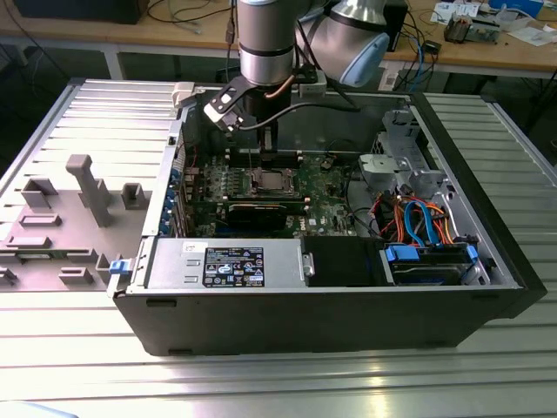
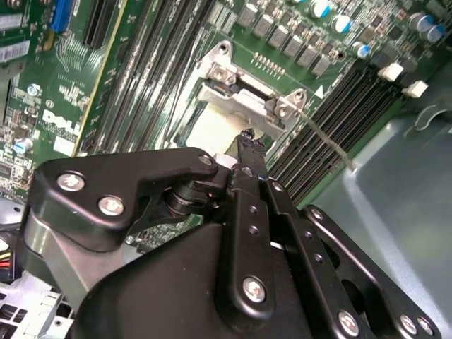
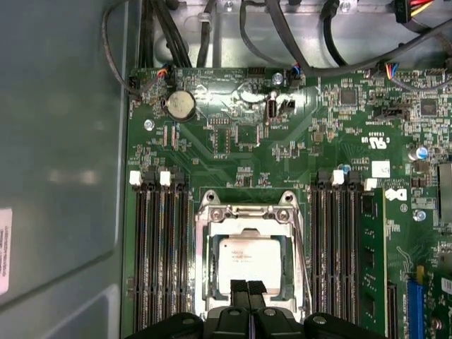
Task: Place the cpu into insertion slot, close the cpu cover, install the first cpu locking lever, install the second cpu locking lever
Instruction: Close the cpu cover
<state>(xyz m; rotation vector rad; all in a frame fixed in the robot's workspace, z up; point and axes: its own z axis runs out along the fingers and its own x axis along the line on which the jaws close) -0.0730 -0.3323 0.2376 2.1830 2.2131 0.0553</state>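
Note:
The cpu [image 3: 247, 256], a small silver-grey square, lies in the insertion slot [image 1: 265, 181] on the green board. The cpu cover [image 3: 247, 212], a thin silver frame, lies flat around it, and the chip shows through its window. My gripper [image 3: 247, 293] hangs straight over the socket; its two black fingertips [image 3: 239, 288] are shut together with nothing visible between them. In the second wrist view the gripper's tip [image 2: 248, 138] sits just above the cover [image 2: 236, 88]. A thin wire locking lever [image 2: 326, 141] sticks out from one socket corner, and it runs along the socket's side [image 3: 305, 244].
Long black memory slots [image 3: 161, 247] flank the socket on both sides [image 3: 339, 240]. A coin battery [image 3: 180, 104] and cables sit beyond it. The case wall [image 3: 63, 141] stands close by. A power supply [image 1: 226, 261] and a drive cage with blue and orange cables [image 1: 418, 218] fill the case front.

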